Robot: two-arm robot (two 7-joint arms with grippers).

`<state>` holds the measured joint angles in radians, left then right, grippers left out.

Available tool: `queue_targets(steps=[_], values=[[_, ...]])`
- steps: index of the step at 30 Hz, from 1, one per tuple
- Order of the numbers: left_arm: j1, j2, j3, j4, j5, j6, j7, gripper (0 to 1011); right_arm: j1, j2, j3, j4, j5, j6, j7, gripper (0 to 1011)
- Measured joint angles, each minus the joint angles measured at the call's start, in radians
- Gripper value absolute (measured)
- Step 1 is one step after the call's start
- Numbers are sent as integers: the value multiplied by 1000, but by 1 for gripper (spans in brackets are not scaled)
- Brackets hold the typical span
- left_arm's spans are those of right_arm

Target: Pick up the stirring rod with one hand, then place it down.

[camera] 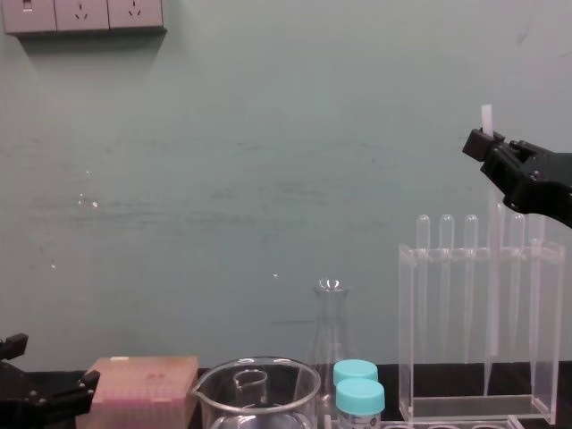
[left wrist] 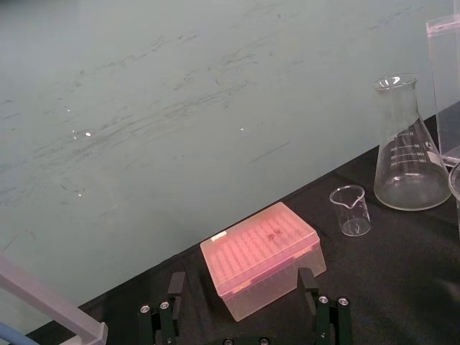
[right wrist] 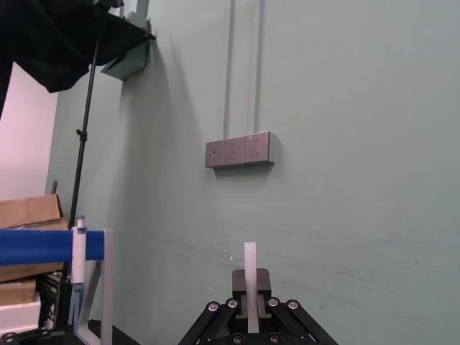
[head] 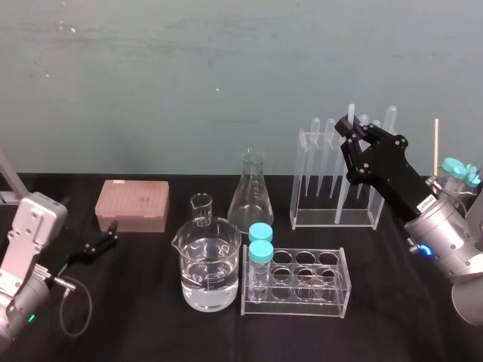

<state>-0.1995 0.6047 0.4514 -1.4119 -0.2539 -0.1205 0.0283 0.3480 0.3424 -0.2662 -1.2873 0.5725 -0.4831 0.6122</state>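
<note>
Gripping stirring rod upright in front of rack

Stirring rod in right end effector

Bright, even light; faint soft shadows; small glints on flask, beaker.

stirring rod: part near upper end hidden betw. right gripper fingers; lower end in front of pipette rack.
right gripper: body cut by chest view's rt edge.
left gripper: cut by chest view's lower-left corner.
large beaker: base cut by chest view's bottom edge.
tube rack: all but rim cut off there.
blue-capped tubes: partly behind right arm; count unclear.
</note>
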Motion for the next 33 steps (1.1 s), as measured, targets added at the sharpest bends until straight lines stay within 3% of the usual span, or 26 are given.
queue_targets(steps=[7,16,33], values=[[0,0,0,0,0,0,0,1000,-2,1,7,-1,-3,16,22,69],[0,0,0,0,0,0,0,1000,-17,23,1,-9,-11,80,52,69],[0,0,0,0,0,0,0,1000,20,19,-36,77,-14,77,121,69]])
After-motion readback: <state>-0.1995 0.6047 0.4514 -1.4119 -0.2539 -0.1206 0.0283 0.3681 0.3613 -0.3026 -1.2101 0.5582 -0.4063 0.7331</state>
